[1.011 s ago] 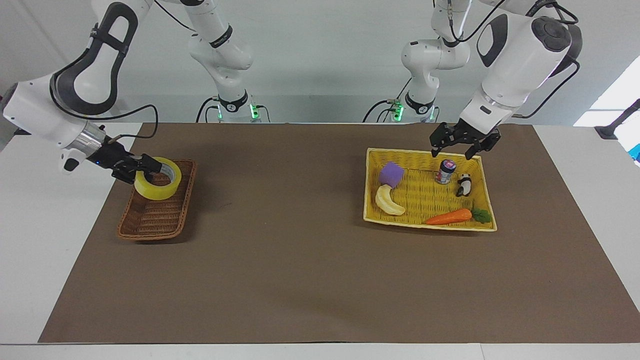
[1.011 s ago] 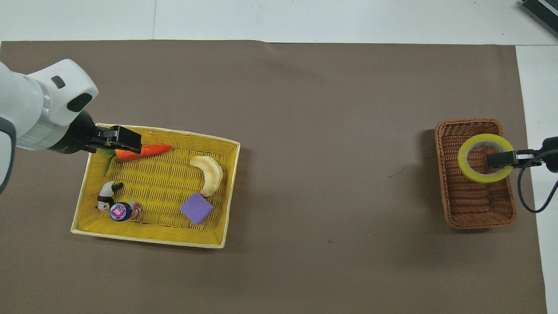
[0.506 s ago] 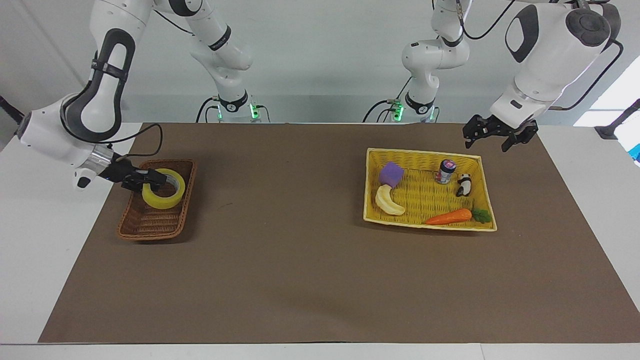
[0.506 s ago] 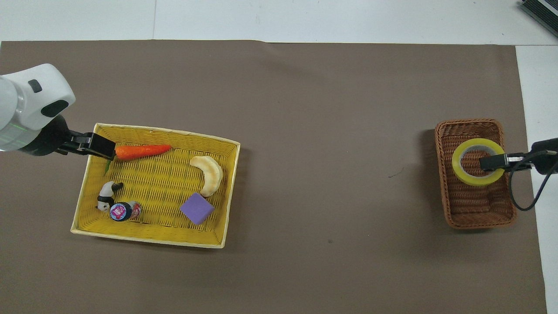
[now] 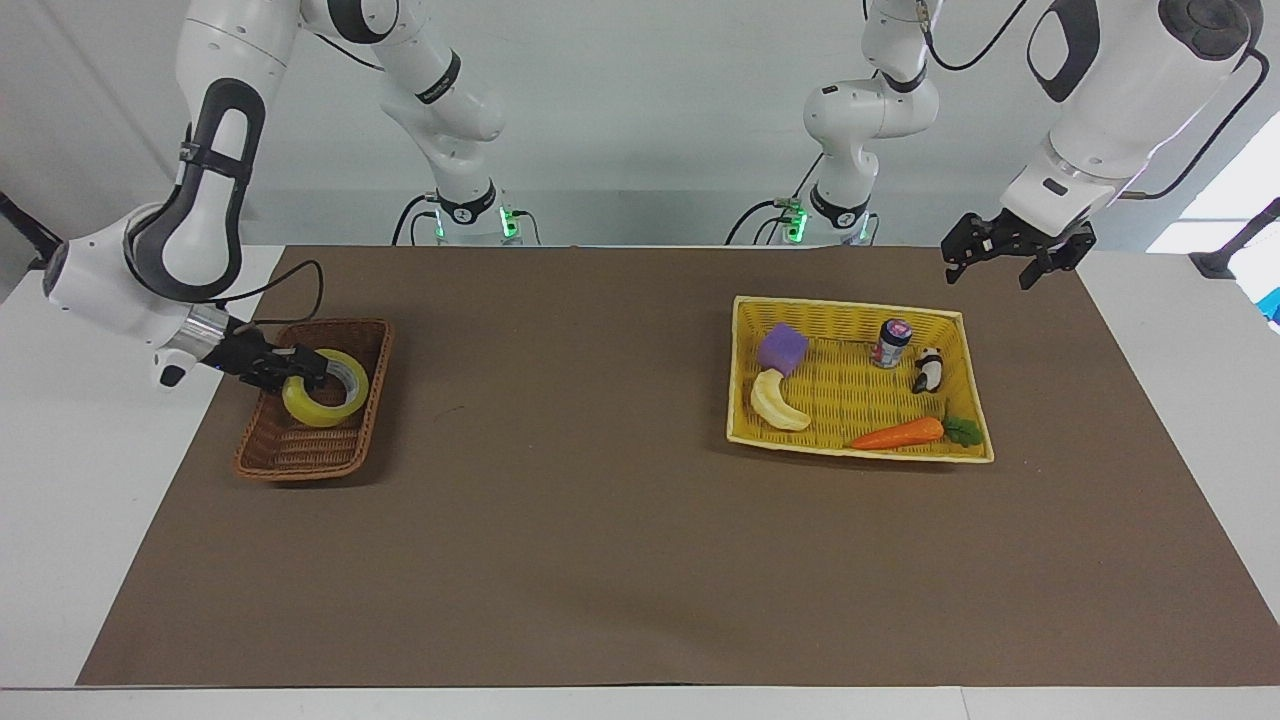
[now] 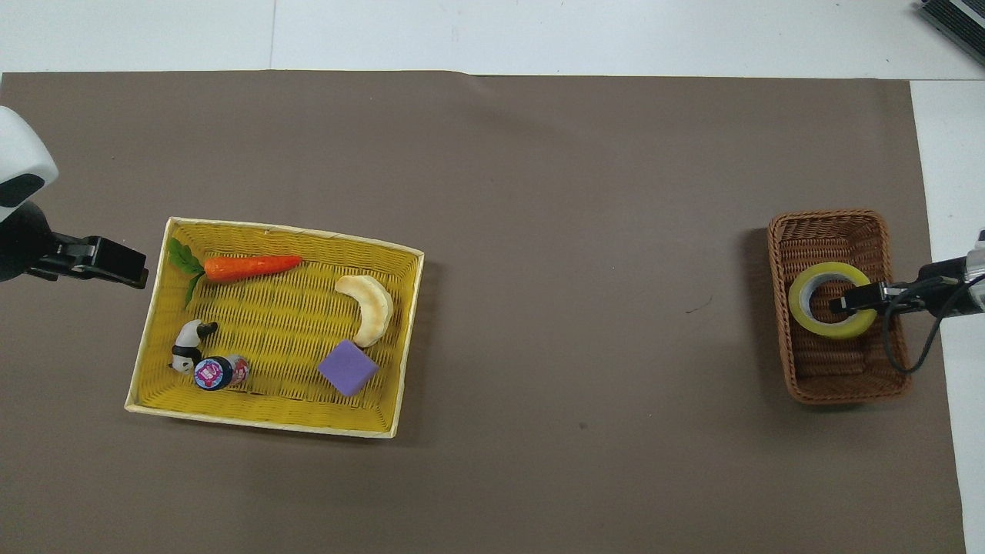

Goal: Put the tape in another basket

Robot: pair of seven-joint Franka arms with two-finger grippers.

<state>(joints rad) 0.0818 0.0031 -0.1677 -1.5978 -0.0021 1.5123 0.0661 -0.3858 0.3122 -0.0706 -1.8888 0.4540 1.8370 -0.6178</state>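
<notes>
My right gripper [image 5: 290, 377] is releasing the tape [image 5: 325, 387] low inside the basket [image 5: 312, 455]; my left gripper [image 5: 1008, 260], fingers apart, hangs beside the yellow tray [image 5: 860, 446].

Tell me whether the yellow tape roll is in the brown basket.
In: the yellow tape roll sits inside the brown wicker basket.

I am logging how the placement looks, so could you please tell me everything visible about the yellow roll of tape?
The translucent yellow packing tape roll has a grey-white inner core and looks glossy. It sits inside the small dark-brown woven wicker basket, low in it and slightly tilted. The right gripper is releasing its wall, one finger inside the core and one outside, at the side toward the right arm's end of the table.
</notes>
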